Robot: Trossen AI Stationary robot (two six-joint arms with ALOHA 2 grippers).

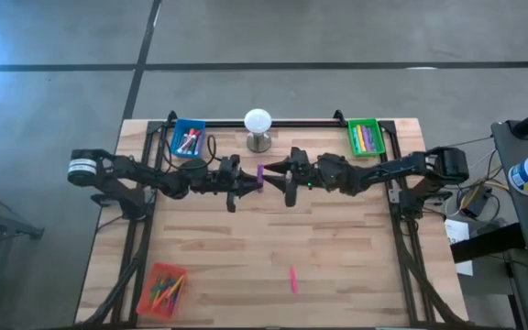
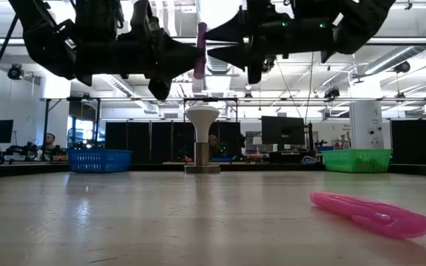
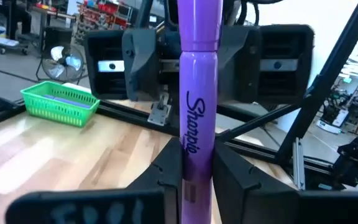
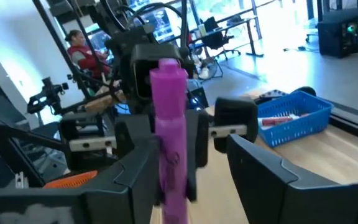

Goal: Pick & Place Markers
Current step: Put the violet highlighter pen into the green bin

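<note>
High over the desk's (image 1: 337, 275) middle, the left gripper (image 1: 248, 183) pinched an upright purple marker (image 1: 259, 175) by its lower barrel, "Sharpie" lettered along it; the right gripper (image 1: 276, 169) stood spread around it, holding nothing.

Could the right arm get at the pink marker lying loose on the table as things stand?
Probably yes: the right gripper has open jaws, the purple marker sits in the left gripper, and the pink marker lies alone on bare wood.
</note>
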